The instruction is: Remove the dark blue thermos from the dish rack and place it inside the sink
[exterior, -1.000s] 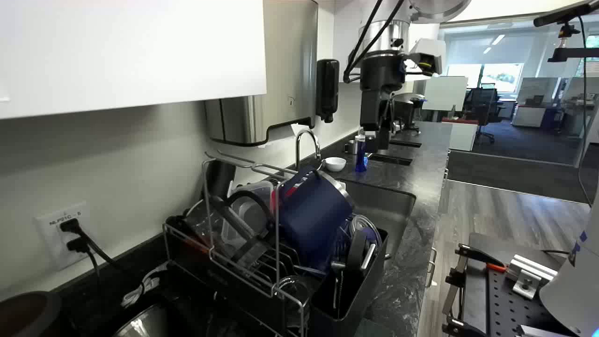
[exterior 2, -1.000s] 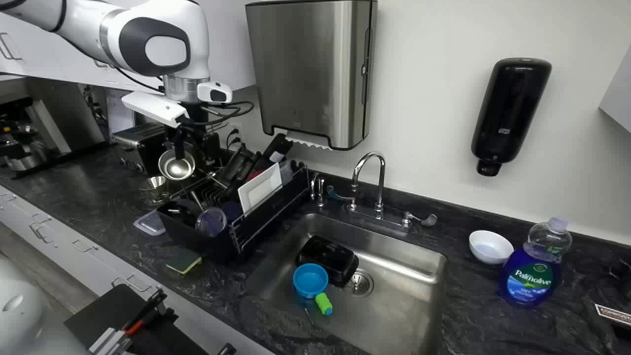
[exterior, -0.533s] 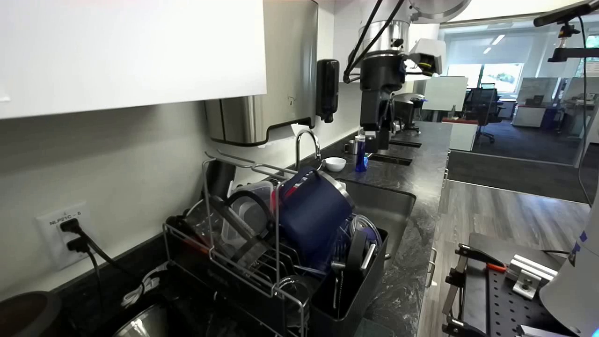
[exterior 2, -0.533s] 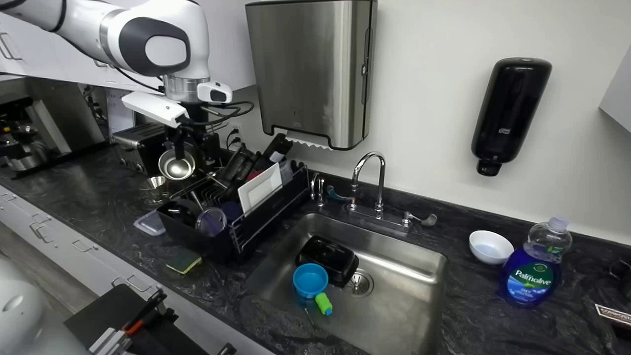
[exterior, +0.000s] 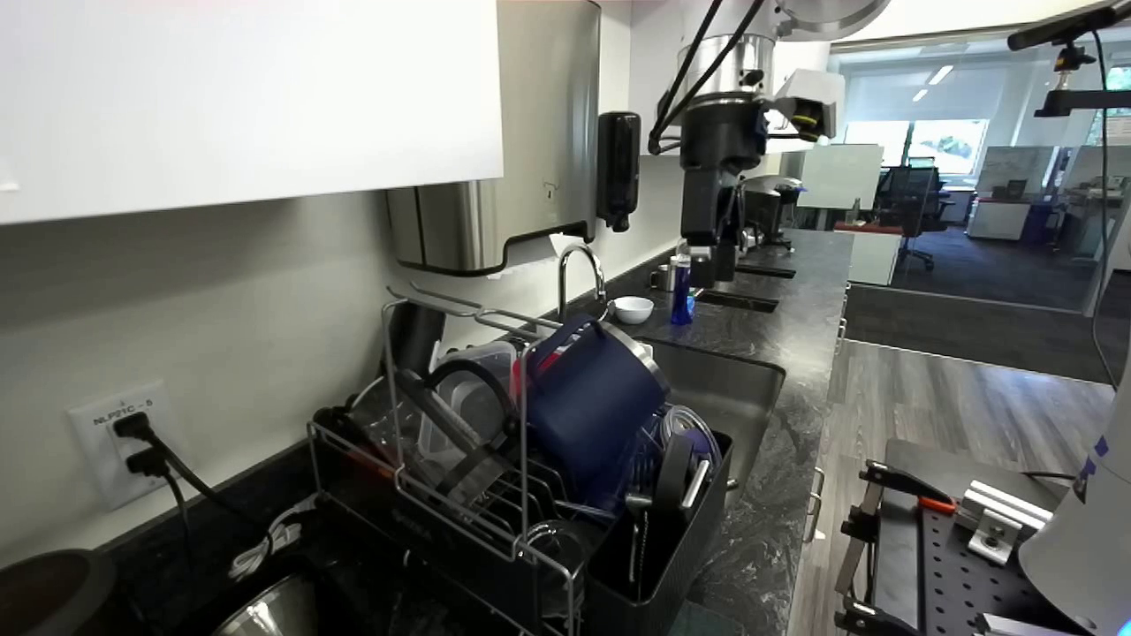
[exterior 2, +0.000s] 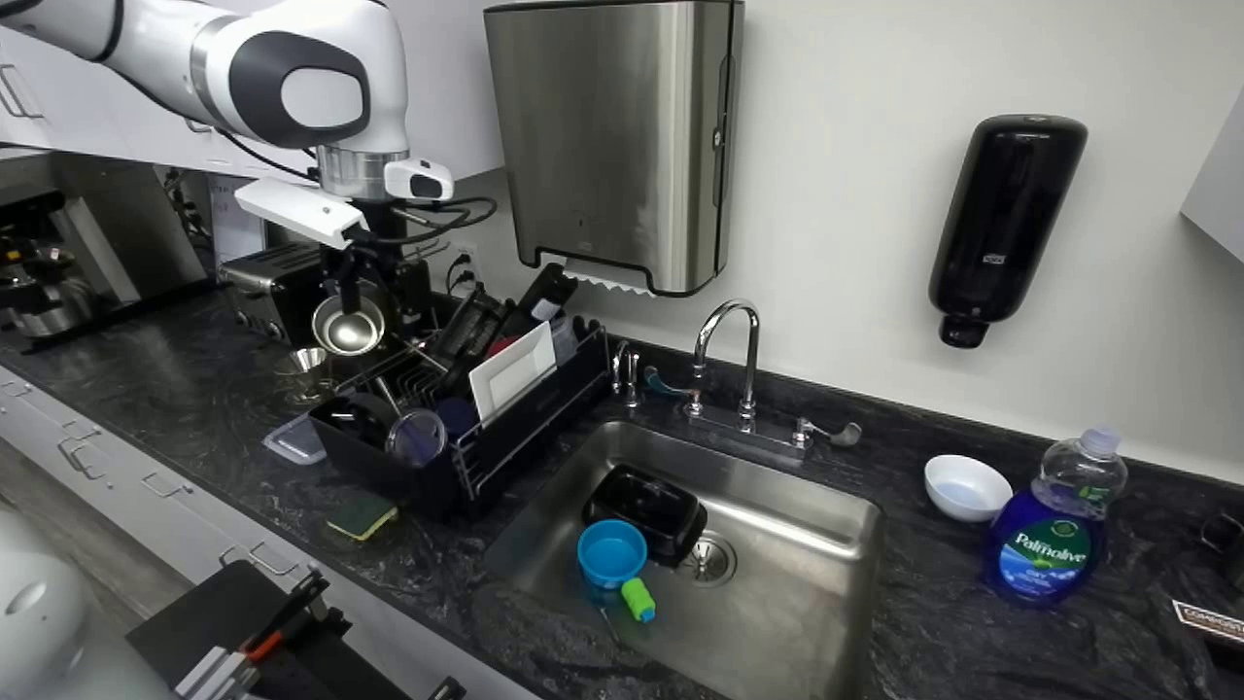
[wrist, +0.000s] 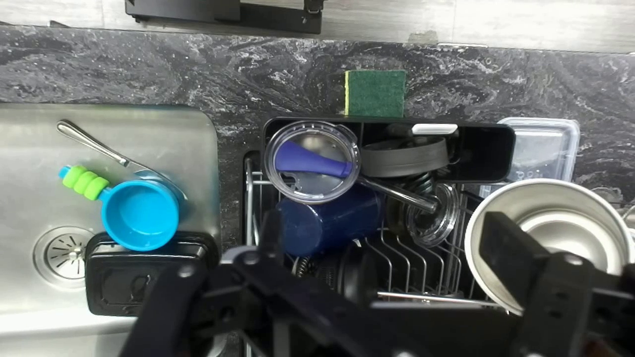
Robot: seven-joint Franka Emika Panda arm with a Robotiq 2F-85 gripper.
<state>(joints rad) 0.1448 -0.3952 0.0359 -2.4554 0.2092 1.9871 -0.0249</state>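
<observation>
You have the tool point(wrist: 384, 225) above the dish rack point(exterior 2: 544, 403), jaws set wide and holding nothing, presumably to admit a round body. I take the dark blue thermos point(wrist: 322, 223) to be the one near the centre of the wrist view, tipped on its side, probably to drain. A steel-rimmed blue mug point(exterior: 592, 406), mid-frame in an exterior view, might be meant instead; I cannot be sure. The clear lid point(wrist: 312, 163) overlaps the thermos's upper edge, so your lift could disturb it. The sink point(wrist: 30, 198) spans the wrist view's left; its blue cup point(wrist: 140, 214) and black container point(wrist: 134, 280) suggest setting down farther left.
</observation>
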